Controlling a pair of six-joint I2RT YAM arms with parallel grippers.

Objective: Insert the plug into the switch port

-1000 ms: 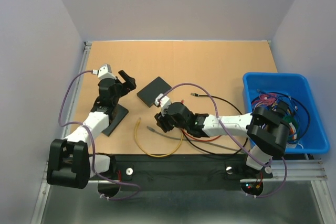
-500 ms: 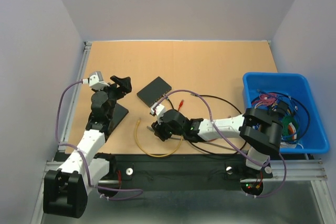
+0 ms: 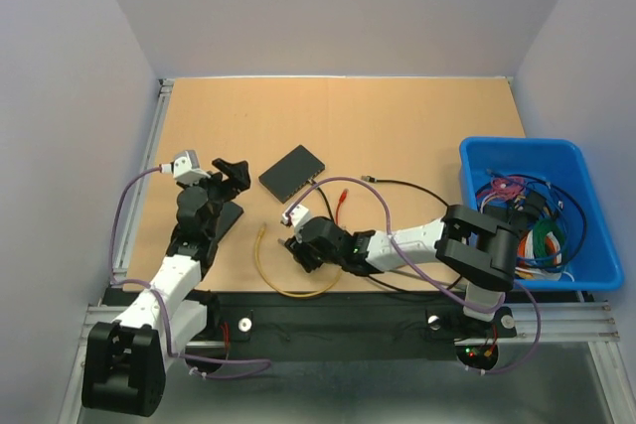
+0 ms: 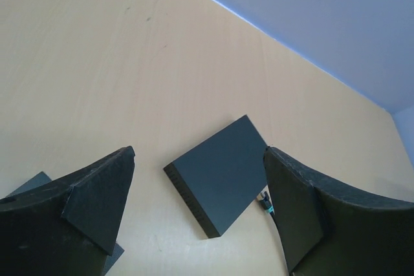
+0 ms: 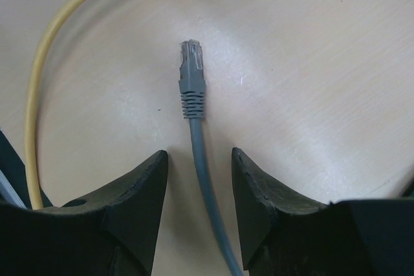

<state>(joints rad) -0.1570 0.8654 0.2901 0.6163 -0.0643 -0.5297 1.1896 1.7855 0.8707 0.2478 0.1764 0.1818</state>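
The switch (image 3: 294, 171) is a flat dark box lying on the wooden table; in the left wrist view the switch (image 4: 223, 182) shows its port edge facing near-right. The grey plug (image 5: 192, 72) lies on the table with its grey cable running back between my right fingers. My right gripper (image 5: 199, 159) is open, low over the table, with a finger on each side of the cable and not touching it; in the top view the right gripper (image 3: 300, 245) is near-right of the switch. My left gripper (image 3: 234, 171) is open and empty, left of the switch.
A yellow cable (image 3: 260, 265) loops beside the right gripper, its plug end just left of the grey plug. Red and black cables (image 3: 343, 196) lie right of the switch. A blue bin (image 3: 537, 151) of cables stands at the right. A dark plate (image 3: 224, 220) lies under the left arm.
My right gripper has moved slightly towards the near edge and come down around the grey cable. My left arm has swung and drawn back slightly, still open.
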